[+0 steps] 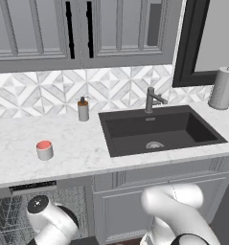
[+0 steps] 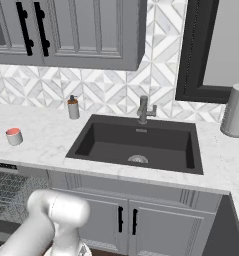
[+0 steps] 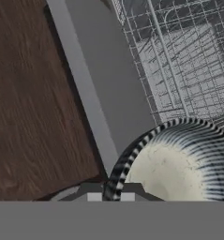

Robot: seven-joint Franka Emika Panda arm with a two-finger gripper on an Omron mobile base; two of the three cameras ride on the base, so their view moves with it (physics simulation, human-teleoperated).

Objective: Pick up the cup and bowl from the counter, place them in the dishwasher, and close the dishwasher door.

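I hold the bowl (image 3: 179,164) pinched by its rim in my fingers (image 3: 111,196) over the dishwasher (image 3: 188,61) rack; next, lower and release.

You see the cup (image 1: 44,150) standing on the counter (image 1: 77,153), left of the sink (image 1: 159,129) and in front of the soap dispenser (image 1: 83,109), well apart from it. Below the cup, the dishwasher (image 1: 37,210) sits under the counter. In the hand view, the bowl (image 3: 179,161) is over the edge of the dishwasher rack (image 3: 183,56), covering part of it.
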